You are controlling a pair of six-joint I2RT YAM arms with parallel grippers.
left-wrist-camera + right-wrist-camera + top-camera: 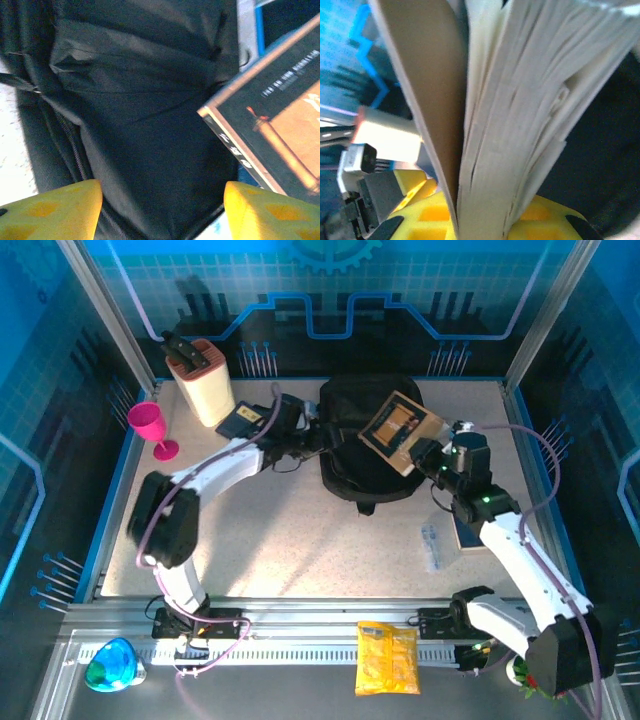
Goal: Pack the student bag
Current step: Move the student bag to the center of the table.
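Top external: student bag (365, 455) lies flat at the back middle of the table (330, 550). The right gripper (425, 452) holds a book (398, 430) tilted over the bag's right half, and the left gripper (305, 432) sits at its left edge

Fingers:
- right wrist view: yellow fingers (430, 215) pinch the book's page block near one edge, with the brown cover splayed away from the pages
- left wrist view: both fingers (55, 210) are spread wide over black fabric, gripping nothing

Risks as I read it:
- nothing holds the bag mouth open, so the book may land on top of the fabric instead of inside
- the grip is on loose pages at one edge, so the book's weight could make it pivot, slip or tear pages
- a book corner could catch the zipper line (75, 150) or a fold and drag the soft bag across the table

Containers:
- bag: can't tell whether the main compartment is unzipped, no contents visible
- cream block (205, 388) at back left: dark handles stick out of its top
- pink goblet (150, 427) beside it: contents not discernible
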